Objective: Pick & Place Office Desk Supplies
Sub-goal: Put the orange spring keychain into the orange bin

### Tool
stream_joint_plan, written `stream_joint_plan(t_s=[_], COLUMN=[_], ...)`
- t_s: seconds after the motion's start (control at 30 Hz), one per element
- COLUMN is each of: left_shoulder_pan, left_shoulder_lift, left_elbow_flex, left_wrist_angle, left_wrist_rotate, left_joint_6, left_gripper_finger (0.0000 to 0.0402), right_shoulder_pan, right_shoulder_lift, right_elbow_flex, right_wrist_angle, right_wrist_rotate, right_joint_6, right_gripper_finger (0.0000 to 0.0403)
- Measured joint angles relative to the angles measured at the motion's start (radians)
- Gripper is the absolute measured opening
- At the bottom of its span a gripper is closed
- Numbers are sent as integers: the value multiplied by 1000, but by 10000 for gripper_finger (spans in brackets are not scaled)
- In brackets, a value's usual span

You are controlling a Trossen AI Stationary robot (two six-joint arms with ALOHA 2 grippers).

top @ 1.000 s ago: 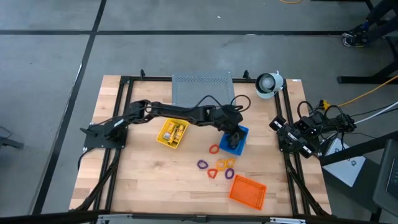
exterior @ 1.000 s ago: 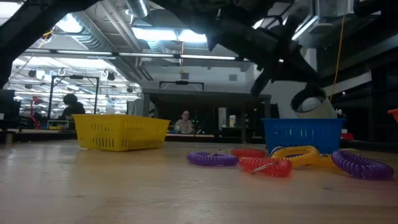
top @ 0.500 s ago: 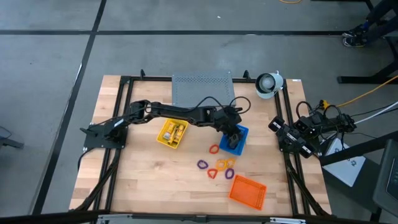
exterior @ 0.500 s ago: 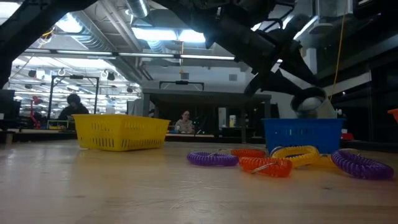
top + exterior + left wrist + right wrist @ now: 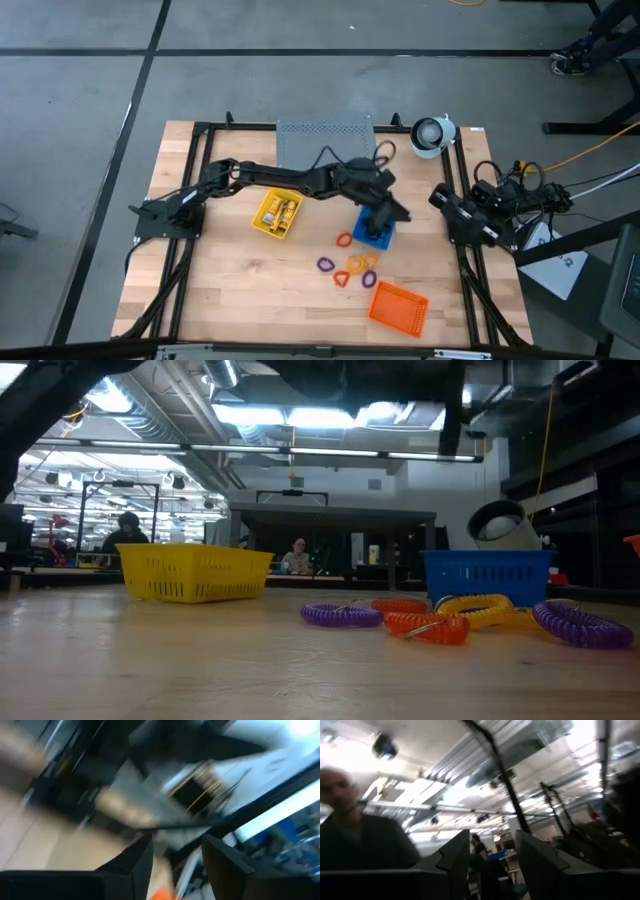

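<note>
Low view gives the loops best: ribbed coils lying flat on the tabletop (image 5: pixel 150 660), a purple loop (image 5: pixel 342 614) leftmost, a red loop (image 5: pixel 427 626) just beside it, an orange loop (image 5: pixel 398 604) behind, a yellow loop (image 5: pixel 485 607) touching the red one, a second purple loop (image 5: pixel 582 624) at the far right. Seen from above as a small cluster at 5 o'clock of the tabletop centre, between the blue tray (image 5: pixel 387 214) and the orange tray (image 5: pixel 398 307): purple loop (image 5: pixel 325 264), orange loop (image 5: pixel 344 240), yellow loop (image 5: pixel 368 262).

Yellow-and-white packets (image 5: pixel 278 212) visible only from above, inside the yellow tray (image 5: pixel 262 224) at 9 o'clock of the blue tray; hidden in the low view behind the yellow tray's wall (image 5: pixel 195 572). Black clips too small to tell.

Left pincer (image 5: pixel 392 212) over the blue tray, reaching across from the left edge; in the left wrist view two dark fingers (image 5: pixel 130 865) held apart, nothing between, everything beyond blurred. Right pincer (image 5: pixel 443 199) parked at the tabletop's 3 o'clock edge; fingers (image 5: pixel 454 855) spread apart, pointing up at the ceiling, a person at one side.

Grey perforated stand (image 5: pixel 326 140) at 12 o'clock.
</note>
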Motion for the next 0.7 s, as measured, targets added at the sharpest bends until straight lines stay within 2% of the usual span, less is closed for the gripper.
stream_joint_plan(t_s=[0.07, 0.13, 0.2, 0.3, 0.4, 0.5, 0.57, 0.7], left_shoulder_pan=[-13, -35, -63, -111, -162, -215, -251, -324], left_shoulder_lift=[-47, -111, -197, -334, -454, -551, -605, -682], left_elbow_flex=[2, 2, 2, 2, 2, 2, 2, -16], left_wrist_angle=[25, -60, -228, -489, -656, -780, -854, -946], left_wrist_rotate=[-26, -83, -159, -330, -470, -581, -619, -701], left_joint_6=[23, 107, 224, 379, 468, 484, 485, 483], left_gripper_finger=[146, 133, 123, 119, 121, 125, 125, 125], right_shoulder_pan=[0, 0, 0, 0, 0, 0, 0, -1], right_shoulder_lift=[8, 14, 21, 47, 101, 189, 267, 485], right_elbow_flex=[0, 0, 5, 28, 70, 143, 209, 377], right_wrist_angle=[6, 29, 33, 30, 28, 29, 21, -94], right_wrist_rotate=[28, 28, 28, 36, 39, 47, 47, 79], right_joint_6=[6, -6, -22, -25, -31, -62, -95, -134], right_gripper_finger=[160, 160, 160, 160, 160, 160, 160, 160])
